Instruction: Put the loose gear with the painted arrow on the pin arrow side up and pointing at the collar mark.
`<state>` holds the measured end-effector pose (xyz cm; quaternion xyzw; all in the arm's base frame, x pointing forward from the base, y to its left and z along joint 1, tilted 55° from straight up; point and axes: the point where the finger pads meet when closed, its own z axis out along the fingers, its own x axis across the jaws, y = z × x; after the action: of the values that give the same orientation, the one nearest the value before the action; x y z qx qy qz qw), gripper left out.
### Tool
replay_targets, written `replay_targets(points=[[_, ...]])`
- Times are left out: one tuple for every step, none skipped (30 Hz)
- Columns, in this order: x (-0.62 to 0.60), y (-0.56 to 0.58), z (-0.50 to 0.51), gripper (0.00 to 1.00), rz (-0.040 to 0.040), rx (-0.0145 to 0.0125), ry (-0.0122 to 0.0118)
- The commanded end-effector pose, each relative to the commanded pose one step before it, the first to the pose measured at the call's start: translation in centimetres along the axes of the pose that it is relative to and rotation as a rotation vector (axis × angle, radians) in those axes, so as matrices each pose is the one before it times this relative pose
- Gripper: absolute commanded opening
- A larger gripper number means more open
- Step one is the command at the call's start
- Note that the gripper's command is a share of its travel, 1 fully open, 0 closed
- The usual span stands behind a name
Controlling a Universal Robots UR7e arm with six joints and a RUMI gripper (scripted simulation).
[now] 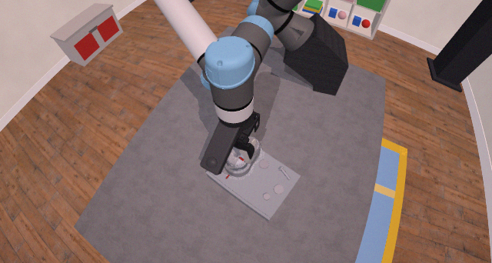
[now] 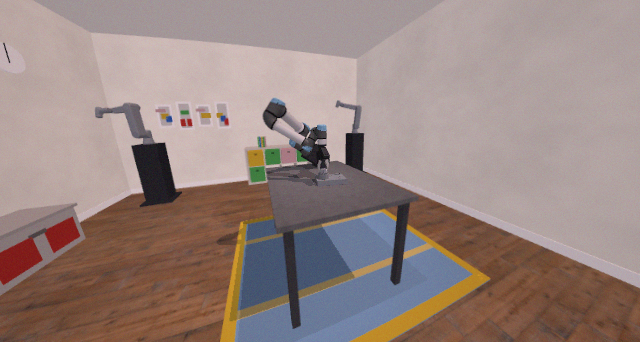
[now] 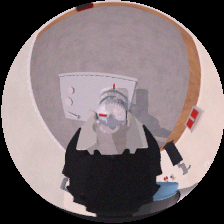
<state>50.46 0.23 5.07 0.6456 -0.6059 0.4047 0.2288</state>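
- We're over the grey plate (image 1: 285, 200) on the table (image 2: 350, 202), and the gripper (image 1: 243, 154) is pinching the gear (image 3: 111, 111) between its jaws.
- In the wrist view the gear sits at the plate's right end, right under the fingers, with its red arrow (image 3: 103, 115) facing up at us. So arrow side up looks done.
- We see a small red mark (image 3: 114, 86) on the plate's far edge, just beyond the gear; we take that for the collar mark. The collar itself we can't make out.
- The arrow reads as a short sideways bar, while the mark lies straight ahead. We judge the two are not lined up yet, so a twist of the wrist seems left to do.
- The pin is hidden under the gear, so we can't tell whether the gear is threaded on it, let alone seated all the way down.
- From the top view, the gear is mostly covered by the wrist; only a pale rim and a bit of red show.
- Left, as we read it: confirm the seat, turn the arrow to the mark, then let go.
- The small discs (image 1: 278, 188) and the little bar (image 1: 284, 173) farther along the plate sit apart from the action.
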Motion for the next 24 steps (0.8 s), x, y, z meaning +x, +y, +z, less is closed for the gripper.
replay_targets(points=[[0.001, -0.034, 0.049, 0.0, 0.00043, 0.00127, -0.00023], [0.0, 0.0, 0.02, 0.0, 0.0, 0.0, 0.0], [0.0, 0.0, 0.02, 0.0, 0.0, 0.0, 0.0], [0.0, 0.0, 0.02, 0.0, 0.0, 0.0, 0.0], [0.0, 0.0, 0.02, 0.0, 0.0, 0.0, 0.0], [0.0, 0.0, 0.0, 0.0, 0.0, 0.0, 0.0], [0.0, 0.0, 0.0, 0.0, 0.0, 0.0, 0.0], [0.0, 0.0, 0.02, 0.0, 0.0, 0.0, 0.0], [0.0, 0.0, 0.02, 0.0, 0.0, 0.0, 0.0], [0.0, 0.0, 0.02, 0.0, 0.0, 0.0, 0.0], [0.0, 0.0, 0.019, 0.0, 0.0, 0.0, 0.0], [0.0, 0.0, 0.019, 0.0, 0.0, 0.0, 0.0], [0.0, 0.0, 0.018, 0.0, 0.0, 0.0, 0.0], [0.0, 0.0, 0.018, 0.0, 0.0, 0.0, 0.0], [0.0, 0.0, 0.017, 0.0, 0.0, 0.0, 0.0], [0.0, 0.0, 0.016, 0.0, 0.0, 0.0, 0.0], [0.0, 0.0, 0.016, 0.0, 0.0, 0.0, 0.0], [0.0, 0.0, 0.015, 0.0, 0.0, 0.0, 0.0], [0.0, 0.0, 0.014, 0.0, 0.0, 0.0, 0.0], [0.0, 0.0, 0.013, 0.0, 0.0, 0.0, 0.0], [0.0, 0.0, 0.012, 0.0, 0.0, 0.0, 0.0], [0.0, 0.0, 0.011, 0.0, 0.0, 0.0, 0.0], [0.0, 0.0, 0.0, 0.0, 0.0, 0.0, 0.0], [0.0, 0.0, 0.0, 0.0, 0.0, 0.0, 0.0]])
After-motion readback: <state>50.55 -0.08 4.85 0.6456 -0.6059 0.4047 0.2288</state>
